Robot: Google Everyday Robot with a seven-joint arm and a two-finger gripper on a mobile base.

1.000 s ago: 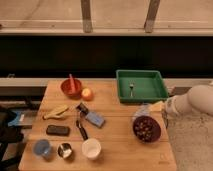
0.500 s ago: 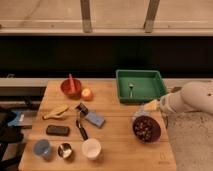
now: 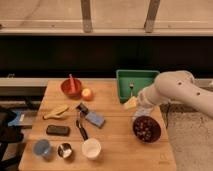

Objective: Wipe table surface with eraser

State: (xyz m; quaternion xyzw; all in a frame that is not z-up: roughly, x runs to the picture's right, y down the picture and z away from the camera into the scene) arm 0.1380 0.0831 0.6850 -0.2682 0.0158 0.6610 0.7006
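Note:
The table surface is a light-brown wooden plank top filling the middle of the camera view. The eraser, a flat black oblong block, lies on the left part of the table, in front of a banana. My white arm reaches in from the right. My gripper hangs over the table just in front of the green tray's near-left corner, far to the right of the eraser. It is apart from the eraser and I see nothing held in it.
A green tray stands at the back right. A dark bowl sits below my arm. Also here are a red bowl, an orange fruit, a banana, a light-blue block, a black-handled tool, a white cup, a blue cup and a metal cup.
My arm has swung left from the table's right edge, bringing the gripper over the table in front of the green tray. The objects on the table have not moved.

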